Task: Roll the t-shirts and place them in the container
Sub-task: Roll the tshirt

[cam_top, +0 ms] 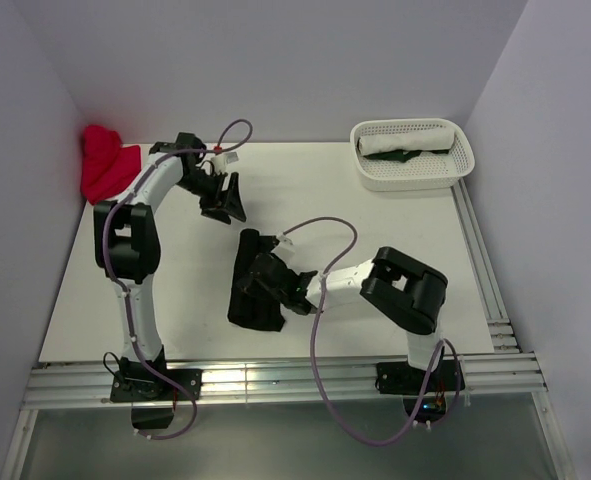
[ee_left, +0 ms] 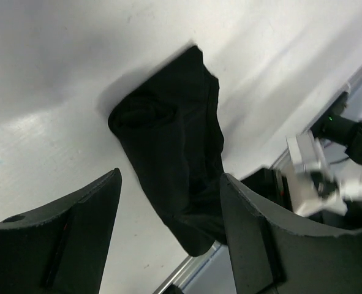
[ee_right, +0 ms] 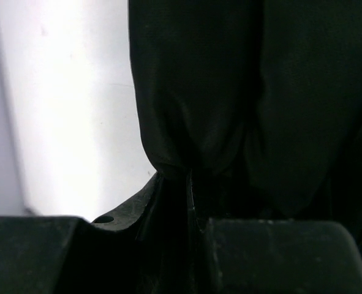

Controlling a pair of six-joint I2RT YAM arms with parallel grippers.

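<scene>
Your right gripper (cam_top: 265, 275) sits on the t-shirt (cam_top: 247, 312) at mid-table (cam_top: 375, 250), a fold of the cloth caught between its jaws. Your left gripper (cam_top: 225, 205) hangs beyond that t-shirt, apart from it. The cloth lies ahead of its spread jaws, with none of it between them. Left of the left jaws, in the far corner, lies a second t-shirt (cam_top: 103, 165). Well right of both jaws, at the far edge, stands the basket (cam_top: 412, 181) with two more t-shirts (cam_top: 405, 143) inside.
</scene>
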